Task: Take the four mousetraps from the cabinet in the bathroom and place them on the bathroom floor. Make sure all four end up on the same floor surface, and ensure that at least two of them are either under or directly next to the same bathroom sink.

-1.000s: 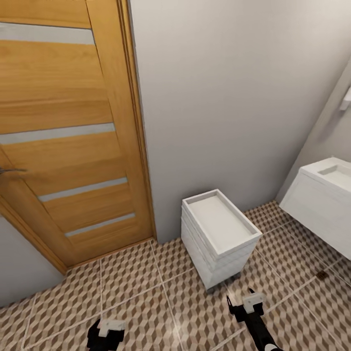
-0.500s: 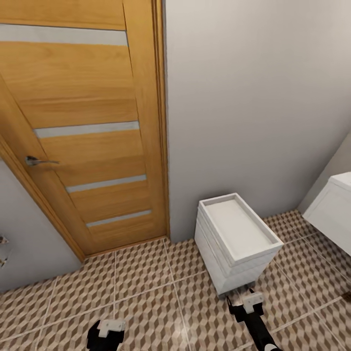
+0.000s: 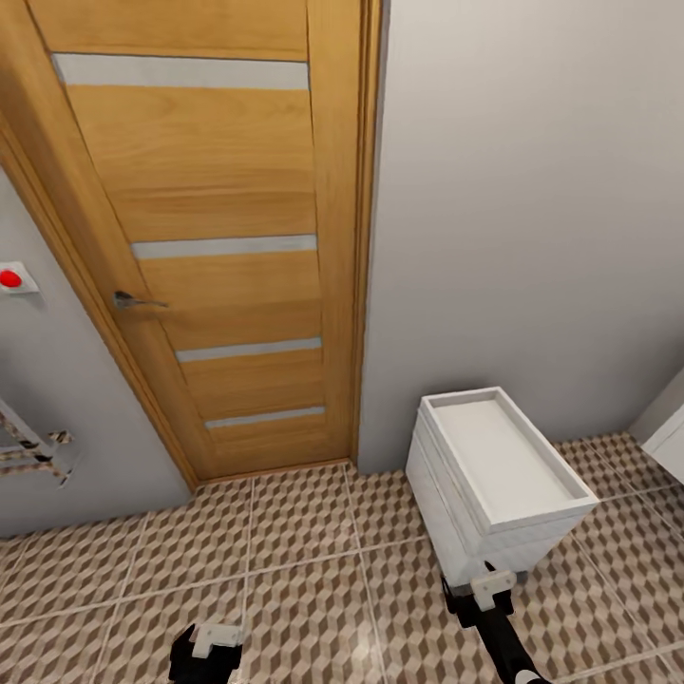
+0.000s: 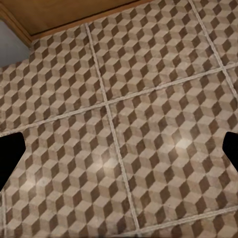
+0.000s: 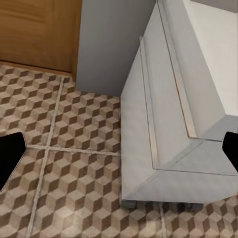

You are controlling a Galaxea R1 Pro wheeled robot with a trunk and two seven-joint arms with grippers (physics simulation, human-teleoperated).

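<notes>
The mousetraps and the cabinet are out of view. The bathroom floor (image 3: pixel 304 560) with its brown cube-pattern tiles spreads below me. A white corner of the sink vanity (image 3: pixel 671 443) pokes in at the right edge of the head view. My left gripper (image 3: pixel 215 648) hangs low over bare tiles, open, with its fingertips (image 4: pixel 10 154) far apart and nothing between them. My right gripper (image 3: pixel 485 591) is open too, close to the front of a white drawer unit (image 5: pixel 163 124).
A wooden door (image 3: pixel 228 247) with a metal handle (image 3: pixel 133 301) stands shut ahead. The white drawer unit (image 3: pixel 499 475) sits against the grey wall to its right. A red button (image 3: pixel 10 278) and a rack (image 3: pixel 33 446) are on the left wall.
The camera has swung left: door and drawer unit slid rightward in the picture, the sink left almost entirely, and the red button and rack came in. Both grippers hold their pose.
</notes>
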